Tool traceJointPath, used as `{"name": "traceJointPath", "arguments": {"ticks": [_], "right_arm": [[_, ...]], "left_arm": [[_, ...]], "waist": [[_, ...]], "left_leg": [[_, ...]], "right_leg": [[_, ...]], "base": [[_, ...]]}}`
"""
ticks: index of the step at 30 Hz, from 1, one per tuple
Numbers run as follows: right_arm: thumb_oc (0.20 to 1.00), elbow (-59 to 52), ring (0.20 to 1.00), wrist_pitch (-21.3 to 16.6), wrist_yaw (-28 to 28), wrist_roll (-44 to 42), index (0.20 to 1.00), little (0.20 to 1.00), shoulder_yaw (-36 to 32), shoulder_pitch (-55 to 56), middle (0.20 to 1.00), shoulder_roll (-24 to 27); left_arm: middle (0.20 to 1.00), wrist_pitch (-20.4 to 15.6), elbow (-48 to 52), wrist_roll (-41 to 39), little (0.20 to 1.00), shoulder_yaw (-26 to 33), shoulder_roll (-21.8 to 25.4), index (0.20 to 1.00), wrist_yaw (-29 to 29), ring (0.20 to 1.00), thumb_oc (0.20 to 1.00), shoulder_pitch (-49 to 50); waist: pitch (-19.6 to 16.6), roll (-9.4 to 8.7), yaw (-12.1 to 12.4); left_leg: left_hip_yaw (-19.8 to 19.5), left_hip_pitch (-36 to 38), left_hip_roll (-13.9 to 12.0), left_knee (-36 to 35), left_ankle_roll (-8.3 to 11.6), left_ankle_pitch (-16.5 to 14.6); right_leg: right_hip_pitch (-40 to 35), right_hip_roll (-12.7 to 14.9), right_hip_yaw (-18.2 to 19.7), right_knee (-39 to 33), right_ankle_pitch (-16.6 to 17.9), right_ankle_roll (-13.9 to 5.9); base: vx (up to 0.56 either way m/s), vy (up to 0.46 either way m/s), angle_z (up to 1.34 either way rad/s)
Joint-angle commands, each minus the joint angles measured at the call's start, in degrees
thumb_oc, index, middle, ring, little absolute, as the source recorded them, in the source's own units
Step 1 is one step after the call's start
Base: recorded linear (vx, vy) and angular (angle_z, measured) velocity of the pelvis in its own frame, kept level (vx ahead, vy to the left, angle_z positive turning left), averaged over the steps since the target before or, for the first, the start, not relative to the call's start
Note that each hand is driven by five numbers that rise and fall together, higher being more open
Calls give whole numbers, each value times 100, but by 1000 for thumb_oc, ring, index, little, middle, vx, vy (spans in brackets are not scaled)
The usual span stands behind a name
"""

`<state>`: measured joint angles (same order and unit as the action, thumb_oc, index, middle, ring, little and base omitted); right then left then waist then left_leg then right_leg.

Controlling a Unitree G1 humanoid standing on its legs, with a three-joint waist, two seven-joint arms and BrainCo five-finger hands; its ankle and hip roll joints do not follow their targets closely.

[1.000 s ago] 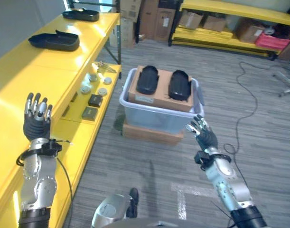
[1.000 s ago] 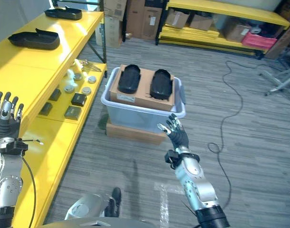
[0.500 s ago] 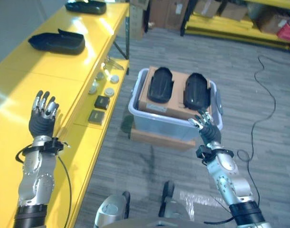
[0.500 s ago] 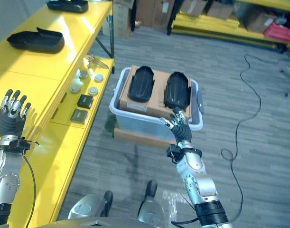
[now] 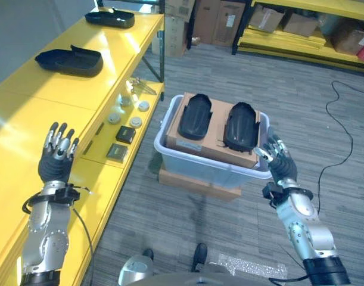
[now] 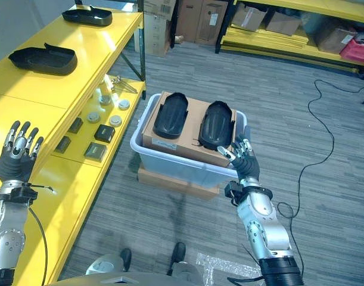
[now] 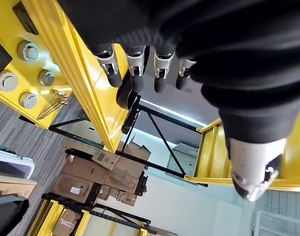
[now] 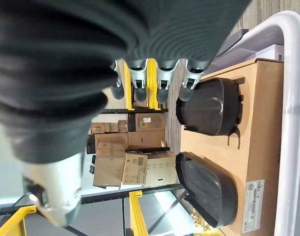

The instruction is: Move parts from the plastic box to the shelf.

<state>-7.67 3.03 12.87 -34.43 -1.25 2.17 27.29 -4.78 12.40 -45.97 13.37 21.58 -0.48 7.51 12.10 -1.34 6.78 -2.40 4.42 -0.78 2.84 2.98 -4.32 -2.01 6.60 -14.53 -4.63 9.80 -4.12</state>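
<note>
From my left eye, my right hand (image 5: 281,168) hangs at the near right corner of the plastic box (image 5: 187,161), fingers spread and straight, holding nothing; the two black parts lie side by side on a brown carton (image 5: 212,126) that sits in the box, the right part (image 5: 241,125) just beyond my fingertips. If I reach from this angle I judge my fingers may catch the box rim before the part, or nudge the carton so both parts slide. From my right eye, my left hand (image 6: 16,156) is raised over the yellow shelf (image 6: 50,89), fingers fanned and empty, well apart from the box; two more black parts (image 6: 43,58) already lie further along the shelf, and small fittings (image 6: 107,113) sit on the lower level, which a careless swing of a carried part could knock off. My left wrist view looks past straight, relaxed fingers (image 7: 134,69) at the shelf edge and nothing in the palm. My right wrist view shows my fingers (image 8: 162,81) open just short of the nearer part (image 8: 211,105), not touching it; the smooth curved shell may, I judge, slip from a one-handed pinch.
</note>
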Motion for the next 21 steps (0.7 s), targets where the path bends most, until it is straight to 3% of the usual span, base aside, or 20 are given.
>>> {"name": "traceJointPath", "arguments": {"ticks": [1, 5, 9, 11, 13, 14, 16, 19, 20, 21], "right_arm": [[1000, -238, 1000, -219, 131, 31, 1000, 1000, 229, -224, 1000, 77], [1000, -376, 1000, -245, 224, 34, 1000, 1000, 195, -134, 1000, 29], [1000, -446, 1000, -262, -31, 9, 1000, 1000, 70, 35, 1000, 152], [1000, -399, 1000, -225, -312, -153, 1000, 1000, -14, 108, 1000, 323], [1000, -316, 1000, -240, -424, -179, 1000, 1000, -2, 134, 1000, 412], [1000, -261, 1000, -243, -481, -151, 1000, 1000, 31, 157, 1000, 443], [1000, -177, 1000, -269, -488, -143, 1000, 1000, 45, 233, 1000, 445], [1000, -8, 1000, -409, -389, -87, 1000, 1000, 98, 311, 1000, 327], [1000, -1, 1000, -429, -362, -28, 1000, 1000, 75, 385, 1000, 298], [1000, -16, 1000, -423, -353, -19, 1000, 1000, 66, 414, 1000, 304]], "left_arm": [[1000, -133, 108, -18, 1000, 48, 396, 1000, -200, 1000, 1000, -157], [1000, 11, 181, -6, 1000, -57, 532, 1000, -451, 1000, 1000, -175], [1000, 50, 298, -135, 1000, -309, 509, 1000, -325, 1000, 1000, -179], [1000, -65, 279, -322, 1000, -543, 358, 1000, -47, 1000, 1000, -172], [1000, -155, 218, -348, 1000, -667, 260, 1000, 55, 1000, 1000, -154], [1000, -226, 113, -327, 1000, -711, 161, 1000, 48, 1000, 1000, -126], [1000, -277, -44, -308, 1000, -685, 71, 1000, 36, 1000, 1000, -111], [1000, -318, -171, -408, 1000, -575, 53, 1000, 85, 1000, 1000, -126], [1000, -360, -153, -384, 1000, -498, 38, 1000, 205, 1000, 1000, -132], [1000, -342, -145, -408, 1000, -466, 36, 1000, 212, 1000, 1000, -127]], "waist": [[-301, 84, 20], [-294, 86, -65], [-290, 36, -218], [-229, -88, -332], [-147, -157, -352], [-65, -214, -347], [32, -225, -331], [72, -180, -325], [73, -67, -304], [71, -24, -283]], "left_leg": [[575, -361, -308, 17, -16, 290], [665, -301, -335, 24, -81, 244], [685, -306, -546, 201, 17, 240], [726, -482, -828, 817, 89, 219], [636, -879, -1096, 1682, 173, 591], [493, -1331, -1186, 2547, 172, 861], [390, -1832, -1102, 3362, 99, 889], [708, -1889, -696, 2404, 91, 974], [791, -1877, -354, 1097, 182, 1422], [762, -1894, -300, 814, 198, 1535]], "right_leg": [[16, 368, 73, 307, -557, -592], [109, 394, 99, 627, -698, -615], [116, 216, 131, 779, -908, -442], [146, 13, 162, 867, -1018, -196], [86, -183, 188, 831, -1042, 4], [0, -357, 275, 811, -1045, 154], [-129, -567, 335, 812, -1078, 283], [-261, -659, 247, 803, -1189, 251], [-389, -690, 219, 781, -1226, 170], [-424, -716, 221, 788, -1239, 154]], "base": [[61, 5, -5], [75, -87, -14], [72, -240, -5], [72, -474, -4], [66, -482, -6], [107, -458, -4], [140, -316, -6], [223, 16, -12], [309, 174, -28], [394, 230, -2]]}}
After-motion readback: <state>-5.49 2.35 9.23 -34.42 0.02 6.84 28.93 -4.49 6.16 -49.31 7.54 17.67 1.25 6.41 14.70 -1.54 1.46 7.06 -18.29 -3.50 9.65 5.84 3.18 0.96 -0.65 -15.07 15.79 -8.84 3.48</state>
